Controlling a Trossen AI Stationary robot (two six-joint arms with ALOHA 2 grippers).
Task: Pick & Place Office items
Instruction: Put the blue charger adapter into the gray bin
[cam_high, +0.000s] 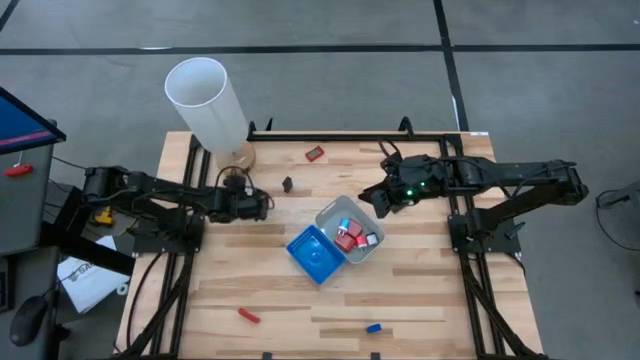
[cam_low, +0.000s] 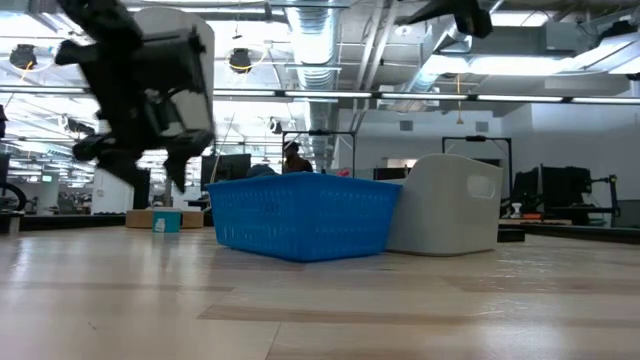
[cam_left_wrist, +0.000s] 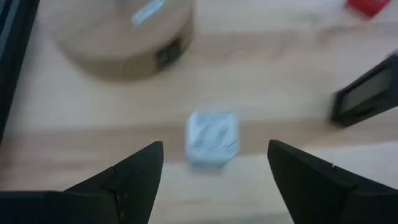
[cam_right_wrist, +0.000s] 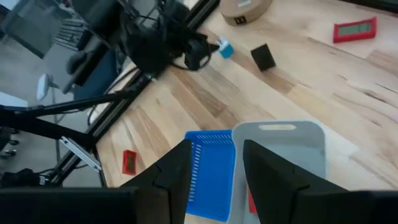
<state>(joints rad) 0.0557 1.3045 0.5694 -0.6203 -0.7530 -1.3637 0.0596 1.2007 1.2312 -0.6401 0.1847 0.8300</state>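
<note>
My left gripper (cam_left_wrist: 214, 147) is open and hovers above the table beside the cylinder's wooden base (cam_high: 240, 155). A small white and light-blue piece (cam_left_wrist: 212, 137) lies flat on the wood just ahead of its fingers, which stand apart from it. My right gripper (cam_right_wrist: 217, 144) is open and empty, held above the far side of the clear-grey tray (cam_high: 330, 215). That tray holds several red and blue pieces (cam_high: 349, 236). Loose on the table are a black block (cam_high: 288, 184), a red piece (cam_high: 315, 153), another red piece (cam_high: 248, 316) and a blue piece (cam_high: 373, 328).
The blue tray (cam_high: 313, 252) sits against the grey tray near the table's middle. The tall white cylinder (cam_high: 207, 100) leans over the far left corner. In the low view, the left gripper (cam_low: 150, 130) hangs clear of the tabletop, left of both trays.
</note>
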